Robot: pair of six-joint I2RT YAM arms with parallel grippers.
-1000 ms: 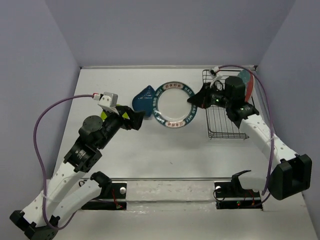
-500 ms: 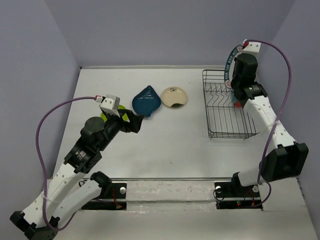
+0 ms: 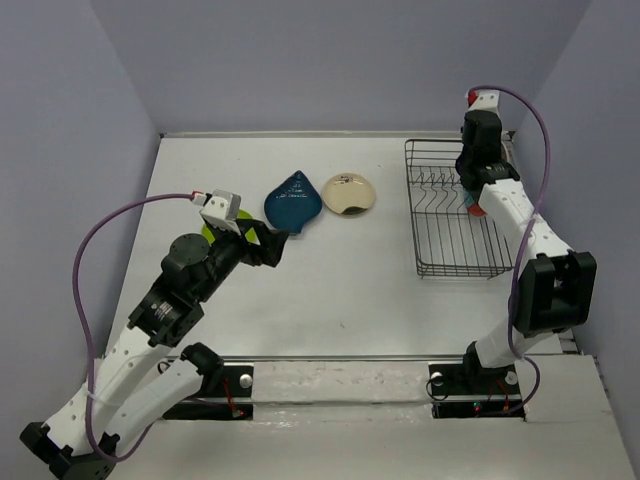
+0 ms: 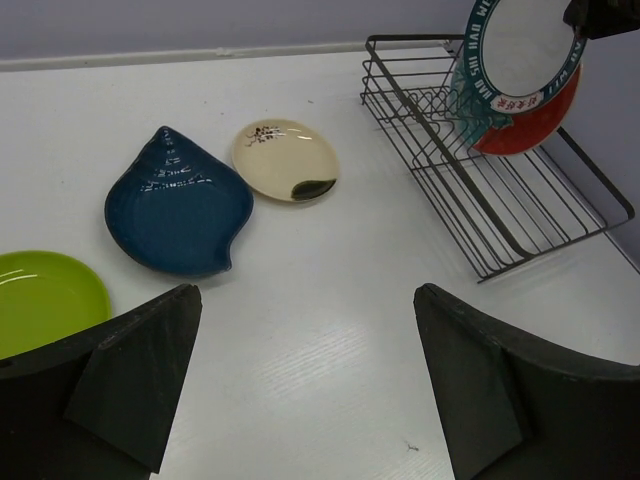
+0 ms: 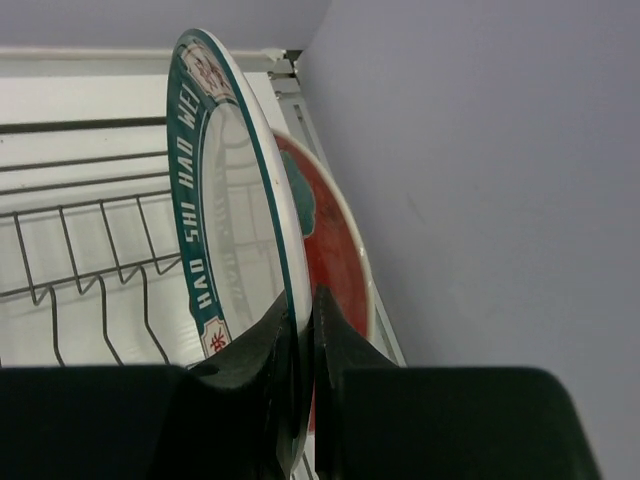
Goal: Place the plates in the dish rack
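Right wrist view: the right gripper (image 5: 300,325) pinches the rim of the white plate (image 5: 235,230), holding it upright, likely to slot it into the dish rack (image 5: 100,210) beside the red floral plate (image 5: 335,250), far right; the left gripper (image 4: 310,350) gapes empty near the teardrop plate (image 4: 175,205)

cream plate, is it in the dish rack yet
No, the cream plate lies flat on the table, left of the dish rack in the left wrist view.

You are facing a white table (image 3: 330,300) that is catching soft, even light. Plain lavender walls (image 3: 330,60) are rising straight from the table's far, left and right edges, boxing the table in on three sides.
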